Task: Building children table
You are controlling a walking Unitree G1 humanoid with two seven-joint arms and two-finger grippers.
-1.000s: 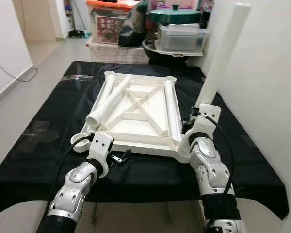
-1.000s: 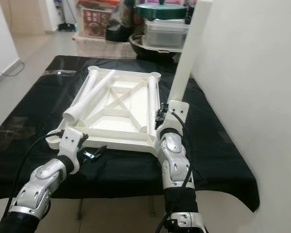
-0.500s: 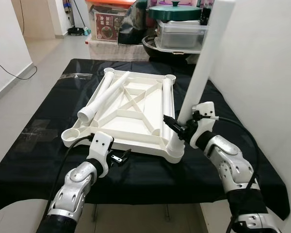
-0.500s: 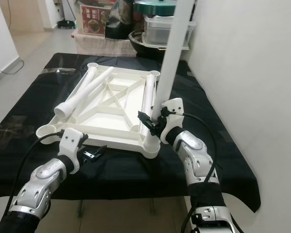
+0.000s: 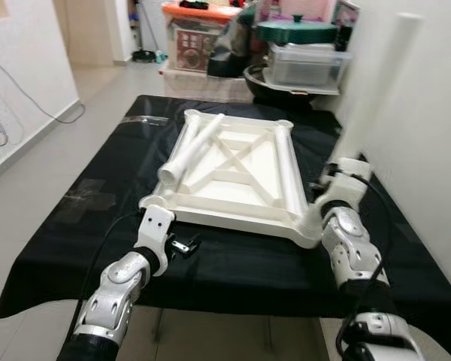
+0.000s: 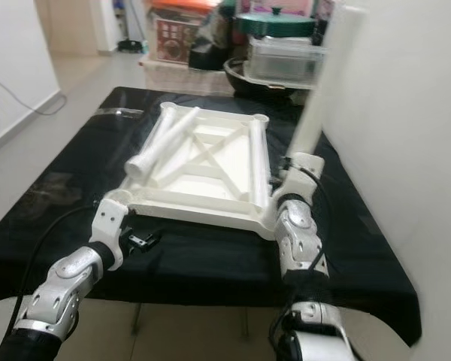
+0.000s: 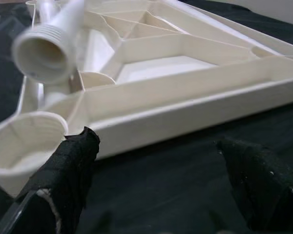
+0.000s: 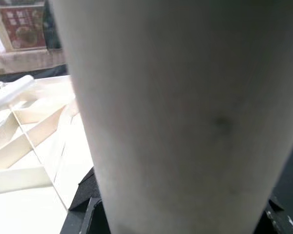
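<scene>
The upturned white tabletop [image 5: 233, 169] lies on a black-draped table [image 5: 75, 218], where the right gripper [image 5: 332, 174] clamps an upright table leg [image 5: 376, 90] near the right front corner socket. The left gripper [image 5: 182, 244] hangs open by the left corner. The hollow plastic leg looks light, stiff and slick, best held low.

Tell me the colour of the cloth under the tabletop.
Black cloth, clearest in the left eye view.
</scene>
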